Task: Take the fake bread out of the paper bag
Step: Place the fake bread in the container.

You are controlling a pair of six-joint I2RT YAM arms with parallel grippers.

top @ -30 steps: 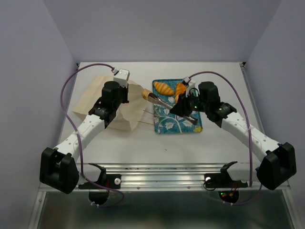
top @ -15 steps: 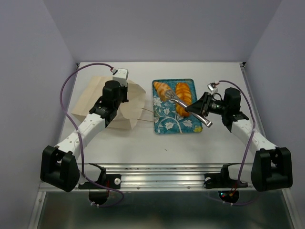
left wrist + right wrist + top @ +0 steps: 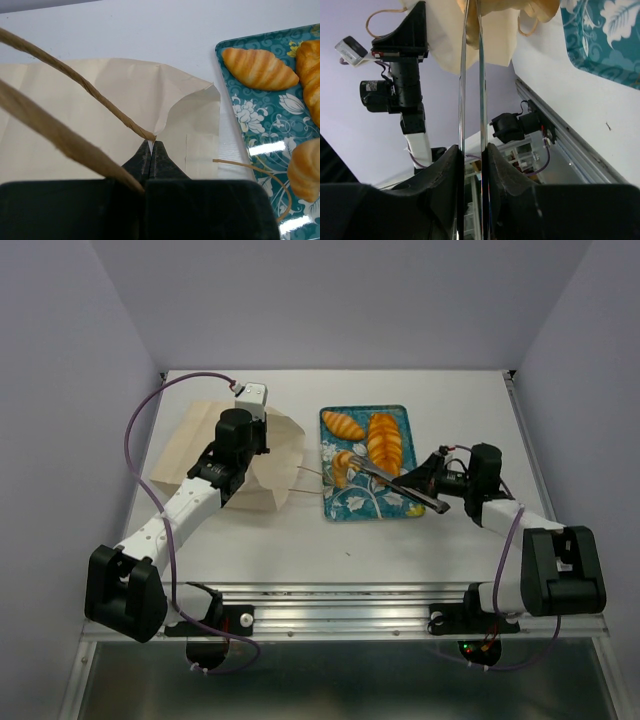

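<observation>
The fake bread [image 3: 384, 440] is seen on the tray [image 3: 385, 505], outside the paper bag [image 3: 285, 445], whose rim is pinched in the left claw [image 3: 151, 150]. The tongs [image 3: 400, 478] are clamped in the right claw [image 3: 472, 155]. The croissant [image 3: 343, 468] could be knocked off the tray if their tips are swept sideways.

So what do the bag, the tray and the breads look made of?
Paper bag: matte beige paper, creased and folded, no shine. Tray: hard, glossy, perhaps plastic or glazed; glare strips on its teal print. Breads: glossy moulded plastic, probably; even sheen.
</observation>
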